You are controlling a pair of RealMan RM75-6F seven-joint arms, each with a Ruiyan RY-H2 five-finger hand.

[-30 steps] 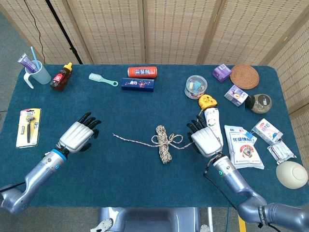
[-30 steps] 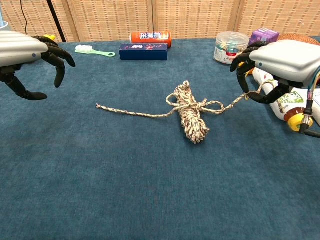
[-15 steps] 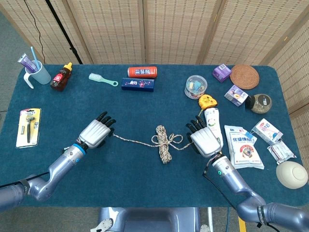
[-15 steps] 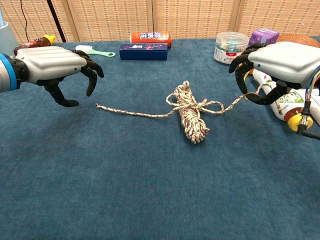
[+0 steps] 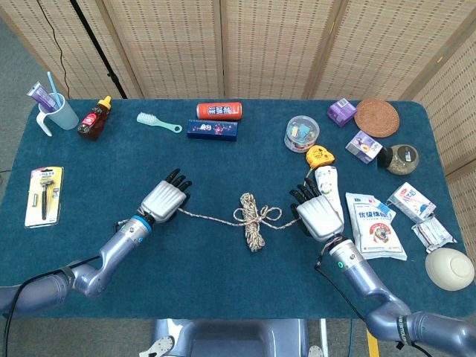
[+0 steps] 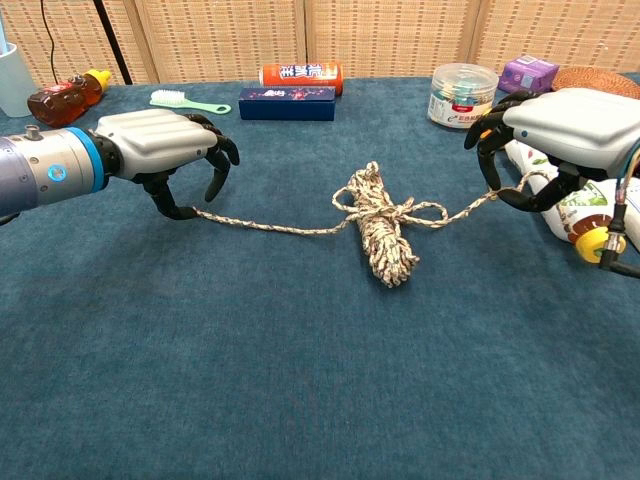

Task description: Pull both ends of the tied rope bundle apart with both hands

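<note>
The tied rope bundle (image 5: 253, 223) (image 6: 382, 225) lies mid-table with a loose strand running out to each side. My left hand (image 5: 165, 199) (image 6: 160, 150) hovers over the left strand's tip (image 6: 200, 213). Its fingers are curved and apart, and the thumb is down beside the tip without closing on it. My right hand (image 5: 317, 214) (image 6: 565, 120) pinches the right strand, which rises off the cloth from the knot's loop up into its fingers.
A white bottle (image 5: 327, 182), a yellow tape measure (image 5: 320, 157) and a printed pouch (image 5: 374, 224) crowd the right hand's outer side. A blue box (image 5: 213, 130), an orange can (image 5: 219, 111) and a brush (image 5: 158, 122) lie behind. A razor pack (image 5: 43, 195) sits far left.
My left hand has travelled right and down from the table's left side to the left strand's tip. The right hand and the bundle have hardly moved.
</note>
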